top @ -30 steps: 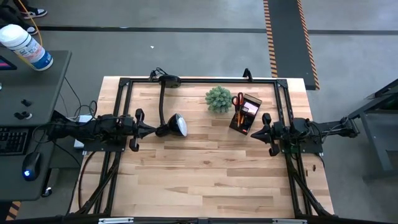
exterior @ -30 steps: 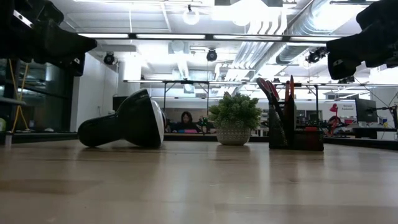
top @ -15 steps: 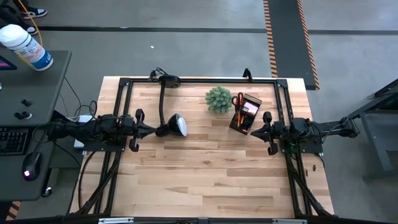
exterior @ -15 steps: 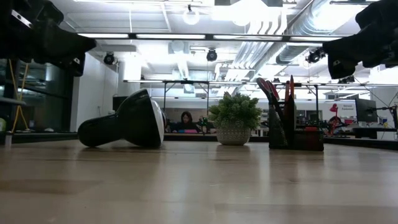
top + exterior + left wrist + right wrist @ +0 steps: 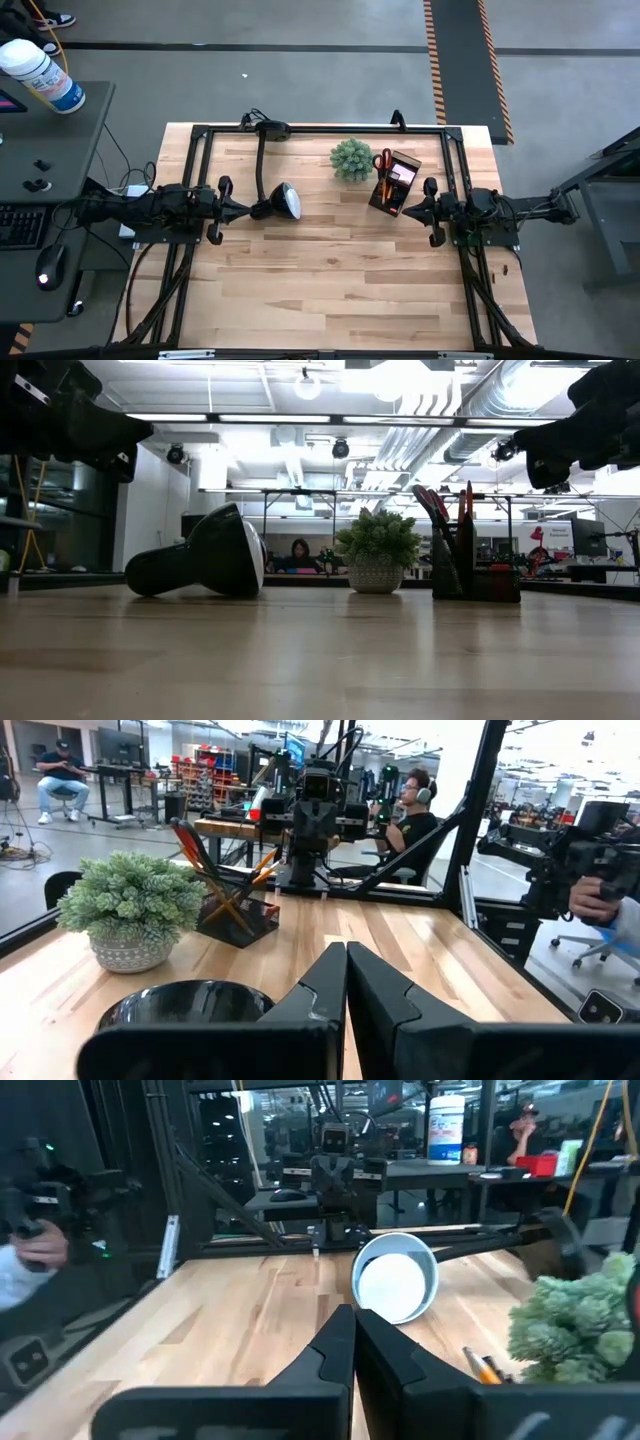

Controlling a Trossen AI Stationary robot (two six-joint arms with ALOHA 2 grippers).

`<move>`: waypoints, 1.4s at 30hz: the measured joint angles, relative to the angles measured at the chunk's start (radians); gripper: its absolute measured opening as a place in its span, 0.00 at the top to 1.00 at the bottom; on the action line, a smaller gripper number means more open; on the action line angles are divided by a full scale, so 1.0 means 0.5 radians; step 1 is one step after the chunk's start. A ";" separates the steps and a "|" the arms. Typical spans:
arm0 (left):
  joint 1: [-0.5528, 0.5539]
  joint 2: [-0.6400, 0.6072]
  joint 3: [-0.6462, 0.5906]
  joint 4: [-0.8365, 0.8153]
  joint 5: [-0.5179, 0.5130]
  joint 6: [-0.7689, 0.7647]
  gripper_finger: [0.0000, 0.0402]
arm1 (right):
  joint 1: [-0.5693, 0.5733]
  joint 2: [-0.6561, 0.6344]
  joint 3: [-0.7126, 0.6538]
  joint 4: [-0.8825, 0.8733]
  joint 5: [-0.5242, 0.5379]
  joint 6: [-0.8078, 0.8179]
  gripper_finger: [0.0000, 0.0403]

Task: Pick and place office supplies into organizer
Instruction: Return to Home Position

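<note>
Supplies stand inside the black organizer [image 5: 394, 186] as seen from above: red-handled scissors [image 5: 383, 160] at its far end, a pink sticky-note pad [image 5: 404, 175] in a compartment beside them, and orange pencils [image 5: 385, 194] toward the near end. The box sits at the far right of the table [image 5: 330, 270], just beside a green plant [image 5: 351, 159]. The right gripper [image 5: 405, 210] has its tip close by the organizer's near end. The left gripper [image 5: 245, 209] points at the lamp [image 5: 286, 201] head, well apart from the box.

At table height, the organizer [image 5: 476, 578] rests flat on the wood to the right of the plant [image 5: 377, 552], with handles and pencil ends poking above its rim. The right gripper [image 5: 532, 448] hangs in the air, above and to the right of it. The left gripper [image 5: 130, 432] hangs high over the lamp [image 5: 200, 555] head lying on the table.

Past the left wrist, the left gripper [image 5: 346, 948] is clenched tight with nothing in it. The organizer [image 5: 240, 915] stands well ahead, next to the plant [image 5: 130, 910], its contents leaning crossed.

Past the right wrist, the right gripper [image 5: 354, 1318] is likewise clenched and empty. An orange pencil [image 5: 483, 1367] tip shows just beside it, near the plant [image 5: 580, 1320].
</note>
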State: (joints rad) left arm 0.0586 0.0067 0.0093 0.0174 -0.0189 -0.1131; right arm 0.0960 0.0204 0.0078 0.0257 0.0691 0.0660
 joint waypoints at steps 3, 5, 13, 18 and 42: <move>0.000 0.000 0.000 0.000 0.000 0.002 1.00 | 0.001 0.000 0.000 -0.006 -0.033 0.070 0.99; 0.000 0.000 0.000 0.000 0.000 0.002 1.00 | 0.001 0.000 0.000 -0.006 -0.034 0.093 0.98; 0.000 0.000 0.000 0.000 0.000 0.006 1.00 | 0.001 0.000 0.000 -0.006 -0.038 0.084 0.99; 0.000 0.001 0.000 0.000 0.000 0.007 1.00 | 0.001 0.000 0.000 -0.007 -0.039 0.176 1.00; 0.000 0.001 0.000 0.000 0.000 0.007 1.00 | 0.001 0.000 0.000 -0.007 -0.039 0.167 0.99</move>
State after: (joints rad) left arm 0.0586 0.0071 0.0093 0.0172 -0.0188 -0.1097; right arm 0.0963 0.0204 0.0078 0.0223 0.0497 0.1493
